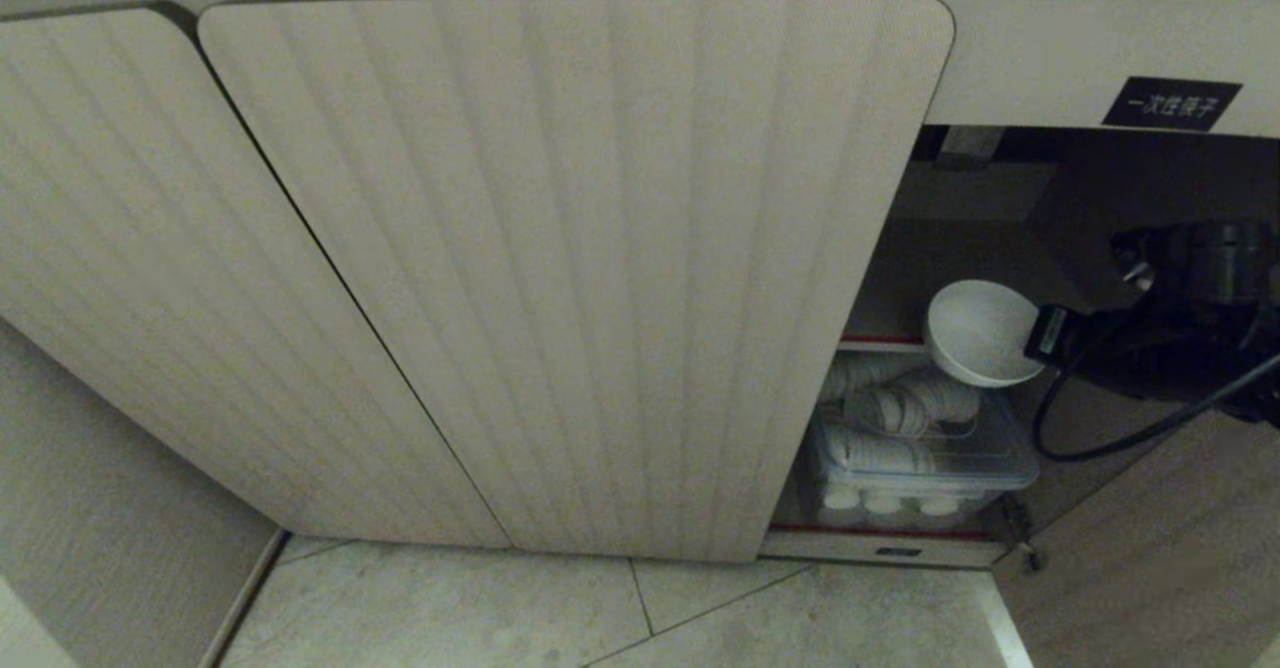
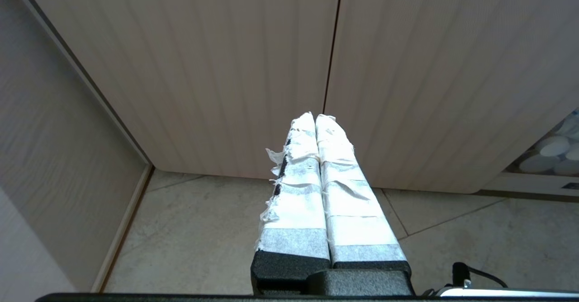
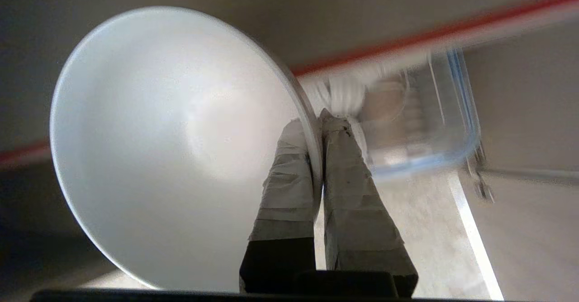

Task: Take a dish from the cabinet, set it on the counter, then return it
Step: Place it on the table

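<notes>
- The right gripper (image 3: pixel 316 125) is clamped on the rim of the dish (image 1: pixel 978 331), a small plain white round ceramic bowl. 1 tape-wrapped finger (image 3: pixel 285 180) lies inside the bowl and the other lies against its outer wall.
- In the head view, the dish is held clear of any surface, tilted on its side with the hollow facing the camera. It sits in the open right-hand bay of the cabinet (image 1: pixel 560 268), level with the red-edged inner shelf (image 1: pixel 880 342).
- The cabinet is beige, with vertically ribbed, round-cornered doors. The 2 doors to the left of the open bay are shut. A small black label with white characters (image 1: pixel 1170 104) sits on the beige panel above the opening.
- Below the dish, on the cabinet floor, stands a clear plastic storage box (image 1: pixel 925 473). Sleeves of stacked small white cups (image 1: pixel 905 403) lie across its lid, and further white cups show through its wall.
- The black right arm enters from the right edge of the head view, with a black cable (image 1: pixel 1120 438) looping beneath it.
- The left gripper (image 2: pixel 315 121) is pressed closed on nothing, its 2 white-taped fingers touching along their length. It hangs in front of the shut doors, above the pale tiled floor (image 2: pixel 203 229).
- The right wrist view is motion-blurred around the storage box and the shelf edge.
</notes>
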